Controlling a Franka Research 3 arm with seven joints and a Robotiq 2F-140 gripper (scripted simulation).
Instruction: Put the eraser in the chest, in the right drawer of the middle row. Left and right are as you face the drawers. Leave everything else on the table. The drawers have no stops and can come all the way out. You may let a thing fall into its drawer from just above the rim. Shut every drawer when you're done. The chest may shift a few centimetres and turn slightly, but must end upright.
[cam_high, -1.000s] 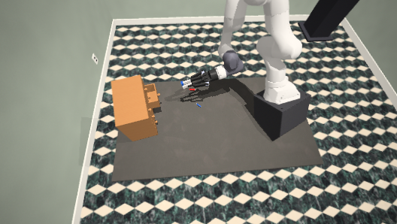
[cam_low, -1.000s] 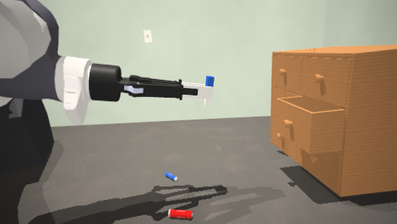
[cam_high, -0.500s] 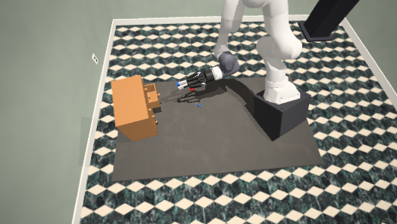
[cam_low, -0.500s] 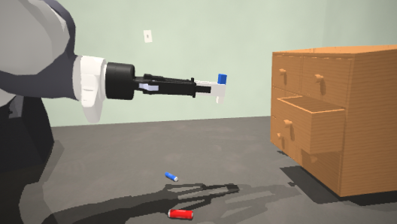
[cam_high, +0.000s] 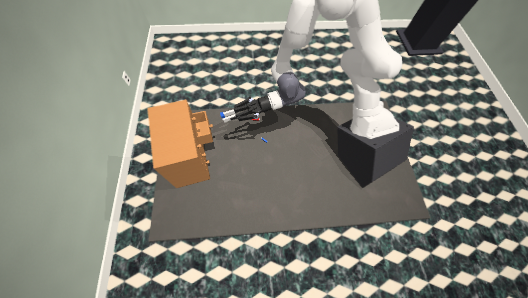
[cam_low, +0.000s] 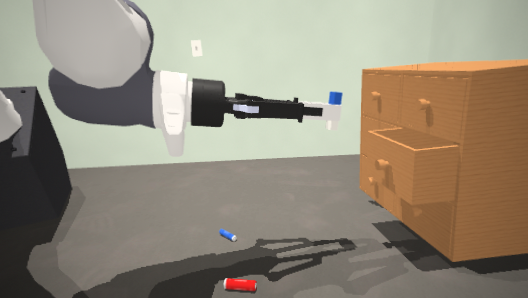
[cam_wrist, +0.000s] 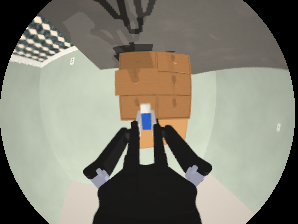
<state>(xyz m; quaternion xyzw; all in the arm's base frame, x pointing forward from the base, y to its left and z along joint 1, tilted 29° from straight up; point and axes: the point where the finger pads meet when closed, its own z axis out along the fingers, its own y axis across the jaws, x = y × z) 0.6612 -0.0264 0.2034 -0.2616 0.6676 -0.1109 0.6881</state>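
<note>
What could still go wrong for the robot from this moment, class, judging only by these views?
1. The eraser is pinched only at the fingertips of the gripper, high above the table; it could slip before reaching the open drawer.
2. The gripper comes in level with the chest front; it might bump the top-row knobs or push the chest.
3. The open drawer has no stops, so a knock could pull it right out.

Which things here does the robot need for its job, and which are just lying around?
Needed for the job:
- pincer, shut on the eraser
- blue-and-white eraser
- wooden chest
- its pulled-out middle-row drawer

Just lying about:
- small blue cylinder on the table
- red cylinder on the table
</note>
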